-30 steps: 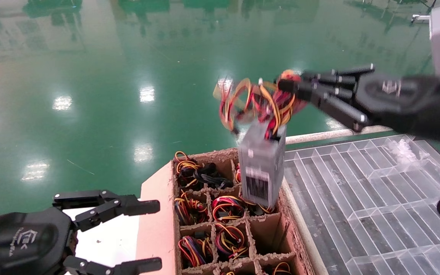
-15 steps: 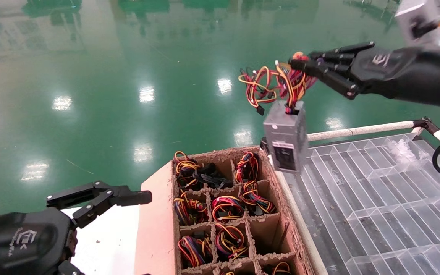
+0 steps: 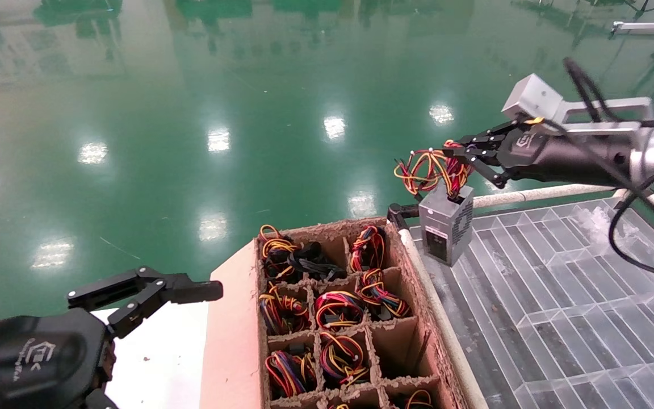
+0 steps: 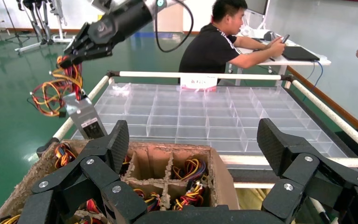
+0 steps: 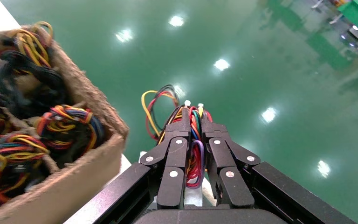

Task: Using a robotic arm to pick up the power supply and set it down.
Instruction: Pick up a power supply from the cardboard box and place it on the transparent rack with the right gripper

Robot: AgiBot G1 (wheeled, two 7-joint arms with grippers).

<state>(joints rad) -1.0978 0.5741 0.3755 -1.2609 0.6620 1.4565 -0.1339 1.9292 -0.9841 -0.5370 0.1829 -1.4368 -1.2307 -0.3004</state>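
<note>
Since a second ago, power supply (image 3: 445,230) swung clear of cardboard crate (image 3: 230,341), now low over clear tray (image 3: 560,295). Right gripper (image 3: 456,152) clenches its wires (image 3: 429,170). Lower gently before releasing. Left gripper (image 3: 208,292) idles, fingers spread.

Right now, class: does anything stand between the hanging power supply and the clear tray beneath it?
Nothing visible does. The right gripper holds the power supply by its wires over the clear divided tray, past the cardboard box.

Left hand (image 3: 151,295) cut off by the head view's edge; power supply (image 5: 193,198) visible below right hand (image 5: 194,122).
</note>
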